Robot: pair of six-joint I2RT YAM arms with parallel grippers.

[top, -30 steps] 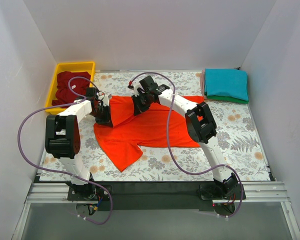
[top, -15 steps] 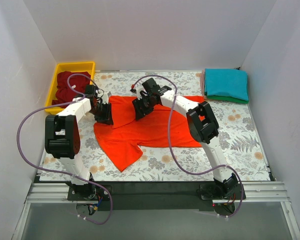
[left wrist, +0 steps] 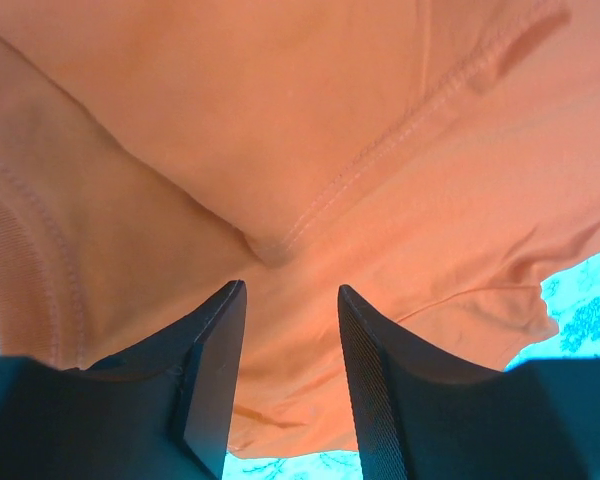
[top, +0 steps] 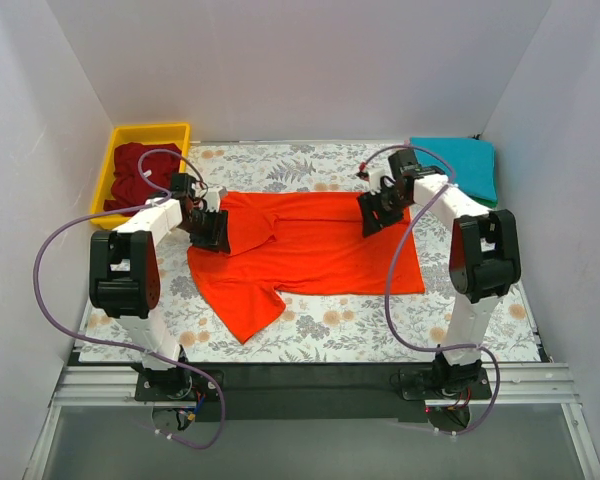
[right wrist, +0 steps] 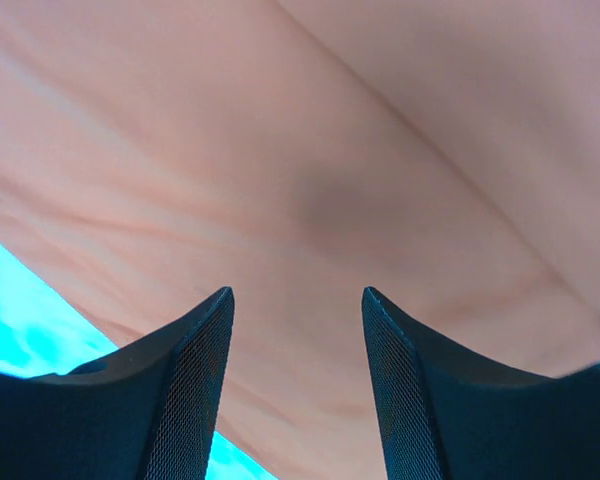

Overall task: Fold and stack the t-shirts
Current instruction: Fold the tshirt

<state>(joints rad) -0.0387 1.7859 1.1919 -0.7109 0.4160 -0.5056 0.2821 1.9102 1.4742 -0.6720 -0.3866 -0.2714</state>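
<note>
- Nearest the arm bases, the floral table cloth (top: pixel 400 325) carries the orange-red shirt (top: pixel 310 250), partly folded with one sleeve trailing toward the near edge.
- Left gripper (top: pixel 212 232) sits low on the shirt's left side, fingers parted over a puckered seam, clamping nothing.
- Right gripper (top: pixel 372 215) hangs at the shirt's right edge, fingers likewise spread.
- Far left, a maroon shirt (top: pixel 135 172) lies bunched in the yellow bin (top: pixel 150 130).
- Far right, a folded teal shirt (top: pixel 452 165) tops a green shirt (top: pixel 460 199).

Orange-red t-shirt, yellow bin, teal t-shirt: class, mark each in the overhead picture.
orange-red t-shirt (top: pixel 310 250), top view, middle of its body
yellow bin (top: pixel 150 129), top view, far rim
teal t-shirt (top: pixel 470 165), top view, folded upper face
</note>
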